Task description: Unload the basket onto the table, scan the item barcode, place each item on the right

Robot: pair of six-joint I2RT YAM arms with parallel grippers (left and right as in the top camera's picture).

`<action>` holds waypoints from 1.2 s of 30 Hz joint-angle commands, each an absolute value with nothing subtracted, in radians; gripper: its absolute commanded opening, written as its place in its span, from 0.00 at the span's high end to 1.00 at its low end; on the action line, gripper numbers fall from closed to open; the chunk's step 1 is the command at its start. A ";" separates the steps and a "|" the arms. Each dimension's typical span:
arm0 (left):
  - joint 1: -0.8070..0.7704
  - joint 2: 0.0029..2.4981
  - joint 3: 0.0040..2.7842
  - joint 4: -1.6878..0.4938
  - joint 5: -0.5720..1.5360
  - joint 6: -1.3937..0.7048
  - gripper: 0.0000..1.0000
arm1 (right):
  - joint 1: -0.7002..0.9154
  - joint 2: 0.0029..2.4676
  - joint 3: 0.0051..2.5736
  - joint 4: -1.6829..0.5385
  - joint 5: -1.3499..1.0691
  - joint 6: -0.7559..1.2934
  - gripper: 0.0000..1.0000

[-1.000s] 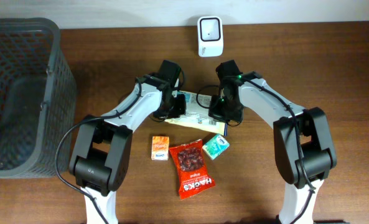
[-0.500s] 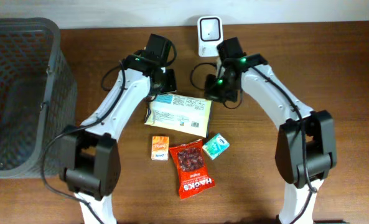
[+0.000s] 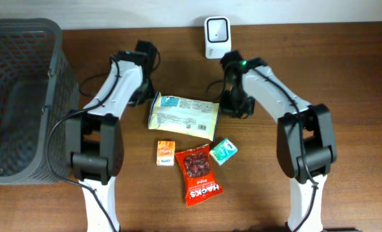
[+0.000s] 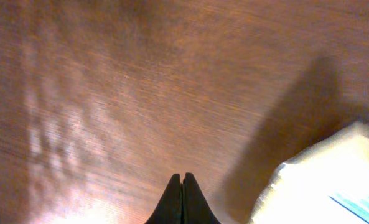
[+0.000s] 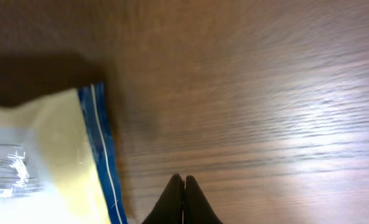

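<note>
The item, a pale yellow packet (image 3: 183, 116) with a white printed label facing up, lies flat on the wooden table (image 3: 306, 71). The white scanner (image 3: 216, 29) stands at the table's back edge, behind the packet. My left gripper (image 3: 142, 98) is shut and empty just left of the packet's back-left corner. In the left wrist view the shut fingertips (image 4: 184, 182) hang over bare wood with the packet (image 4: 333, 180) at lower right. My right gripper (image 3: 232, 106) is shut and empty just right of the packet. The right wrist view shows the packet's blue-edged end (image 5: 53, 155) left of the gripper (image 5: 184, 183).
A dark mesh basket (image 3: 23, 96) fills the left side. In front of the packet lie a small orange box (image 3: 165, 153), a red snack bag (image 3: 199, 174) and a small teal packet (image 3: 223, 151).
Both grippers have drawn away from the packet, the left one leftward and the right one slightly back. The packet now lies flat between them, slightly further left.
</note>
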State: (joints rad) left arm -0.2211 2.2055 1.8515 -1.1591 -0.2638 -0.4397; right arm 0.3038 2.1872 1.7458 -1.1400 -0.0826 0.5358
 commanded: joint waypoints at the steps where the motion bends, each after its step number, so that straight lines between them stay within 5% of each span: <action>1: -0.235 2.118 1.915 -1.201 0.040 -0.378 1.00 | 0.307 2.160 1.840 -1.176 -0.288 0.422 0.96; 3: -0.262 2.122 1.888 -1.201 0.220 -0.335 1.00 | 0.333 2.167 1.830 -1.166 -0.328 0.419 0.96; 7: -0.336 2.128 1.740 -1.119 0.207 -0.336 1.00 | 0.402 2.168 1.737 -1.048 -0.329 0.488 0.96; 14: -0.303 2.128 1.493 -0.967 -0.154 -0.434 1.00 | 0.418 2.168 1.621 -0.979 -0.156 0.566 0.95; 20: -0.198 2.099 1.710 -1.217 -0.196 -0.460 1.00 | 0.411 2.166 1.633 -1.039 -0.092 0.619 0.96; 22: -0.195 2.078 1.797 -1.266 -0.155 -0.459 1.00 | 0.395 2.166 1.650 -1.062 -0.093 0.619 0.73; 23: -0.198 2.069 1.824 -1.271 -0.121 -0.459 1.00 | 0.389 2.166 1.650 -1.062 -0.093 0.619 0.29; 24: -0.201 2.062 1.837 -1.265 -0.088 -0.459 1.00 | 0.382 2.166 1.650 -1.062 -0.093 0.619 0.01; 30: -0.203 2.061 1.837 -1.243 -0.067 -0.459 0.72 | 0.379 2.166 1.650 -1.058 -0.093 0.619 0.01; 36: -0.203 2.061 1.837 -1.235 -0.067 -0.459 0.19 | 0.379 2.166 1.650 -1.058 -0.093 0.619 0.01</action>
State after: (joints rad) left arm -0.2035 2.0766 1.8290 -1.2411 -0.0753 -0.4641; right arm 0.3801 2.1822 1.6268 -1.0580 -0.1120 0.6094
